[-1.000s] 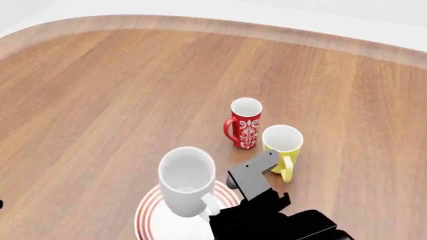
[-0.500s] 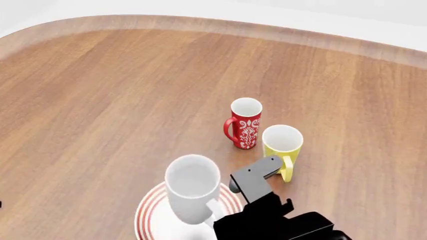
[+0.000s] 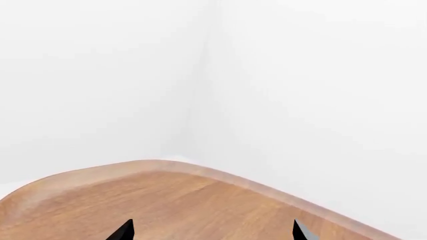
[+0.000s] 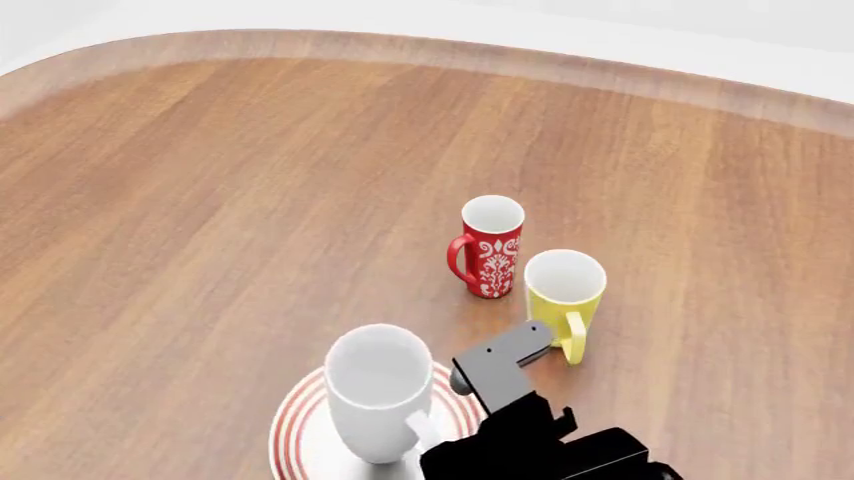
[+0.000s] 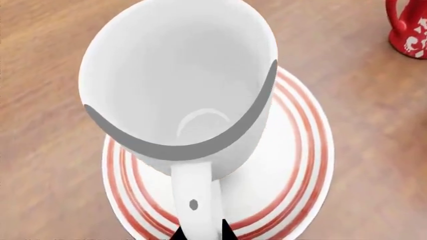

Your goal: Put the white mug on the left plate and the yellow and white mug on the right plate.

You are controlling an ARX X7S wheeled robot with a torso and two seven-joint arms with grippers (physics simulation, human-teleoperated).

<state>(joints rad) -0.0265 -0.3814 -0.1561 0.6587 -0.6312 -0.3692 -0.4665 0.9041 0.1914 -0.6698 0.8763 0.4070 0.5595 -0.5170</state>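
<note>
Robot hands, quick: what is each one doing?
Left gripper: open, holding nothing.
Right gripper: closed on the white mug's handle, over the plate.

Left plate [image 4: 296, 425] base, seemingly cropped.

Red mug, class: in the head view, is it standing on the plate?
No: the red mug stands on bare table, apart from the plate under the white mug.

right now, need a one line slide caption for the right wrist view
Right gripper holds the white mug by its handle over a red-ringed plate, red mug at the frame's edge.
</note>
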